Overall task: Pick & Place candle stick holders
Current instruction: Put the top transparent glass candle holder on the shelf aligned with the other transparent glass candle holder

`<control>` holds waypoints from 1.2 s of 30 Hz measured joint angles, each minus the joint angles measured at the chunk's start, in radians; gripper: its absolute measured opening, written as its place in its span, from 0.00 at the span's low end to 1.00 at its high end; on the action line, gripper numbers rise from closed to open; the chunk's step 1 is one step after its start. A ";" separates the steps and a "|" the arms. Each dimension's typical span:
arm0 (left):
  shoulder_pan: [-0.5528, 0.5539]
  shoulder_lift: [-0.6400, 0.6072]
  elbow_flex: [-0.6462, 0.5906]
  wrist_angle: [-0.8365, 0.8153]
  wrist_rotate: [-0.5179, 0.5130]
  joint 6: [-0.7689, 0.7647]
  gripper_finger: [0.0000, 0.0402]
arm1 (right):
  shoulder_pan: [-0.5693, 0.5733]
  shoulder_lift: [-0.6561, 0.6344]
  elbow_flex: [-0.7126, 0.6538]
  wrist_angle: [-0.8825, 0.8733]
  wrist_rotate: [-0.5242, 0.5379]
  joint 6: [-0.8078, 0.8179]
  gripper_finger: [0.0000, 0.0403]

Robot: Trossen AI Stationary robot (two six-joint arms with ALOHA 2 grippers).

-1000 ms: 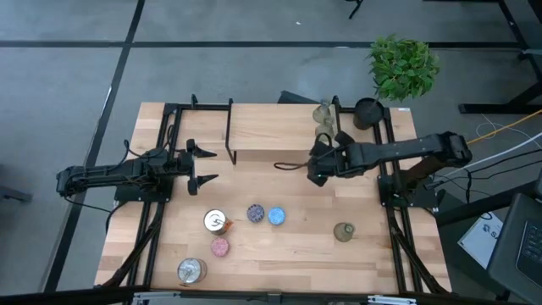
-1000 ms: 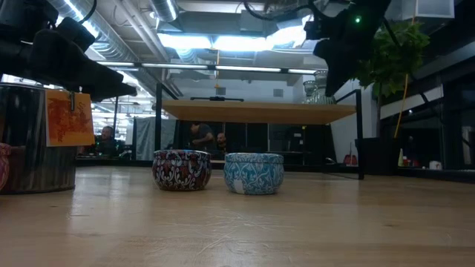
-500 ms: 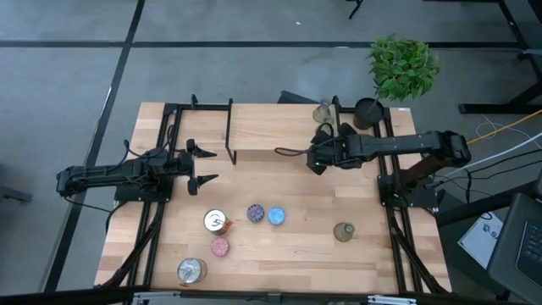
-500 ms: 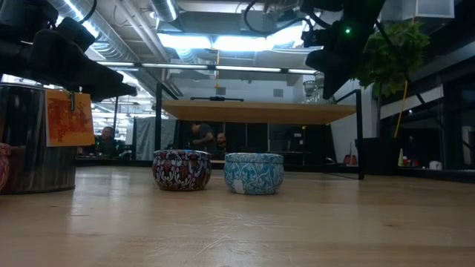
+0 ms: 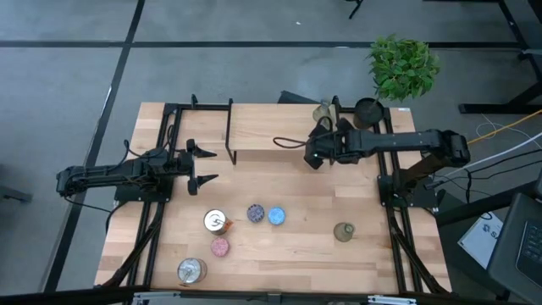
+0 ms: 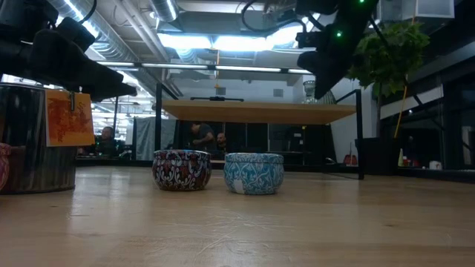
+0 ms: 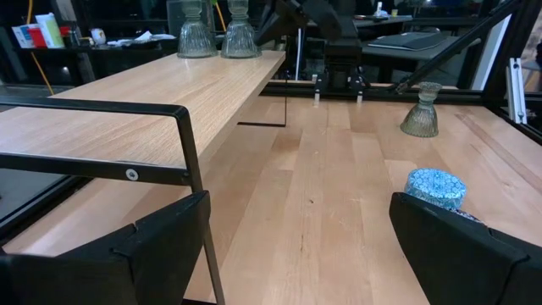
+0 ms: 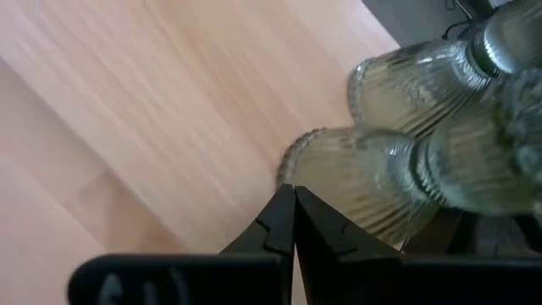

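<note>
right claw (image 8: 294, 222) (shut, empty) beside glass holders (image 8: 373, 182).

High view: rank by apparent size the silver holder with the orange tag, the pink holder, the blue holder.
1. Silver holder with the orange tag, clearly largest.
2. Pink holder and blue holder look alike; no ranking between them.

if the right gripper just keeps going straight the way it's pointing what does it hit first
Probably the nearer of the two pale green glass holders on the raised shelf. The right gripper, shut and empty, points at its ribbed bell, though depth is hard to judge.
</note>
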 joint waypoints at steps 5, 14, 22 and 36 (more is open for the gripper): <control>0.000 0.000 0.000 0.000 0.000 0.000 0.90 | -0.032 0.000 0.000 0.007 -0.001 -0.025 0.03; 0.000 0.000 0.000 0.000 0.000 0.000 0.90 | -0.065 0.000 0.000 0.024 -0.003 -0.074 0.03; 0.000 0.000 0.000 0.000 0.000 0.000 0.90 | -0.058 0.000 0.000 0.019 -0.073 -0.089 0.03; 0.000 0.000 0.000 0.000 0.000 0.000 0.90 | -0.052 -0.017 0.000 -0.078 -0.074 -0.067 0.03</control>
